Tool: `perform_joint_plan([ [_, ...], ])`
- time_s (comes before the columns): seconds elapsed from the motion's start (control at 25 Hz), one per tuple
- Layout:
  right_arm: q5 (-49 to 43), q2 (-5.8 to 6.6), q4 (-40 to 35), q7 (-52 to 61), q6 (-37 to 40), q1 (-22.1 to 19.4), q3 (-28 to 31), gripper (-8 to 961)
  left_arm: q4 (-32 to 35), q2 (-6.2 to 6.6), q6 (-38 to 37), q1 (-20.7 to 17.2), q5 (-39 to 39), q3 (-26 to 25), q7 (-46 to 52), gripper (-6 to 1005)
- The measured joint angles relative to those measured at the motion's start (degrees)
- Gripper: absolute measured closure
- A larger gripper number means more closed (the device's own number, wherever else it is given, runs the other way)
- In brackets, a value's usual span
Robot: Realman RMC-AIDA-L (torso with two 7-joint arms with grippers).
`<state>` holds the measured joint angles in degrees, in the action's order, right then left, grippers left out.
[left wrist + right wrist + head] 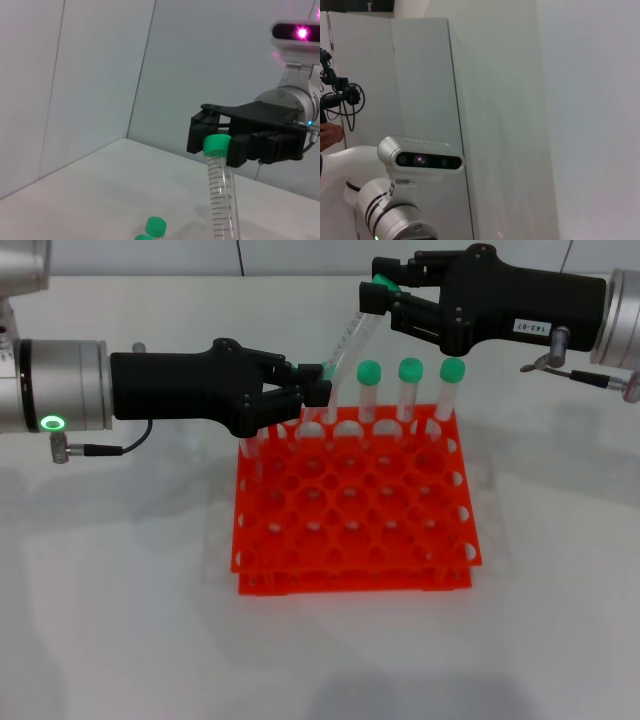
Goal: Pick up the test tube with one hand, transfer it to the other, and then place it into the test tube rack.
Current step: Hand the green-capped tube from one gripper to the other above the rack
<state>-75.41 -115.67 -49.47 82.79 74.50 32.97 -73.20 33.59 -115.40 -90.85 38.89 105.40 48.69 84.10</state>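
**Mia:** What do you see from the head camera?

**Ben:** The left gripper (308,390) comes in from the left, over the back left corner of the test tube rack (352,505). Its fingers are pinched on the low part of the test tube (350,340). The tube leans up toward the right. The right gripper (385,298) comes in from the right, and its fingers sit around the green cap at the top. I cannot tell if they squeeze it. The orange rack sits on the white table (120,620). Several other tubes (410,390) with green caps stand in its back row.

**Mia:** And the left wrist camera?

**Ben:** The test tube (220,190) points up at the right gripper (216,140). The green cap is between the black fingers. Two more green caps (152,229) show low down.

**Mia:** And the right wrist camera?

**Ben:** Grey walls, plus the left arm's wrist camera (420,159) on its silver cuff, and a person's hand and black gear at the left edge. No tube or rack shows there.
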Motion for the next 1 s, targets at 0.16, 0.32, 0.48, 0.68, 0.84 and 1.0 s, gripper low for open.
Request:
perform_joint_plan([
  [0.16, -0.1, -0.06, 0.0, 0.0, 0.1, 0.0, 0.0, 662, 0.0, -0.1, 0.0, -0.1, -0.1, -0.1, -0.5, 928],
  [0.32, -0.1, -0.09, 0.0, 0.0, 0.3, 0.0, 0.0, 662, 0.0, -0.25, 0.0, -0.1, -0.2, -0.1, -0.5, 930],
  [0.48, -0.1, -0.09, 0.0, 0.0, 0.3, 0.0, 0.0, 664, 0.0, -0.5, 0.1, -0.3, -0.2, -0.2, -0.5, 935],
  [0.68, -0.1, -0.08, 0.0, 0.0, 0.4, 0.1, 0.1, 669, 0.0, -0.62, 0.0, -0.4, -0.2, -0.2, -0.5, 946],
  [0.84, 0.1, -0.06, 0.0, 0.0, 0.4, 0.1, 0.1, 669, 0.0, -0.64, 0.0, -0.4, -0.9, -0.3, -0.5, 954],
  [1.0, 0.5, 0.0, -0.1, 0.0, 0.4, 0.0, 0.1, 669, 0.0, -0.5, 0.0, -1.0, -2.5, -0.4, 0.0, 844],
])
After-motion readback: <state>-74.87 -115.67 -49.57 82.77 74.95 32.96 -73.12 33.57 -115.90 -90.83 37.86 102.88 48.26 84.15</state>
